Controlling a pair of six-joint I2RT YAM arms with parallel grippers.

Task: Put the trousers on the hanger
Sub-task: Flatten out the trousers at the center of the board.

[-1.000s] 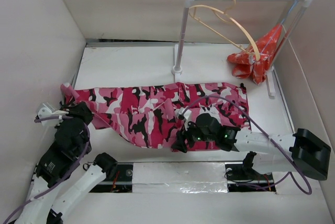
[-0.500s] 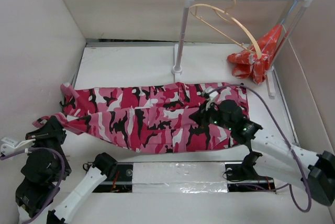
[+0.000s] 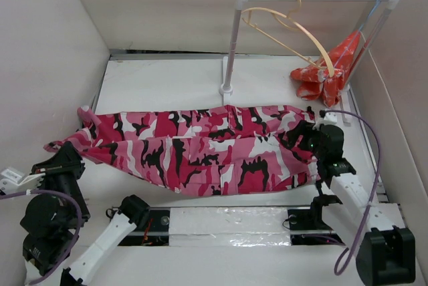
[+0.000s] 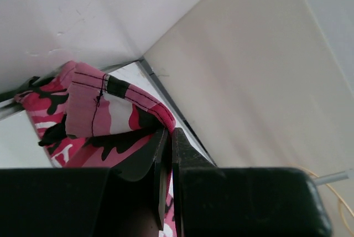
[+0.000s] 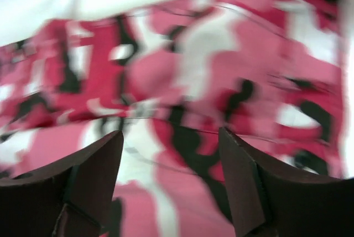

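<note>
Clamping the trousers (image 4: 94,109), left pincer (image 4: 167,134) reads clearest from its wrist; right pincer (image 5: 170,140) gapes apart.

text: none readable | labels: none | brands: none | numbers: none

Your top view: bright, even light, sharp; soft shadow below trousers (image 3: 200,152) at 6 o'clock. Your right wrist view: heavy motion blur. Left wrist view: left gripper (image 4: 169,137) dark, shadowed, 6 o'clock.
</note>
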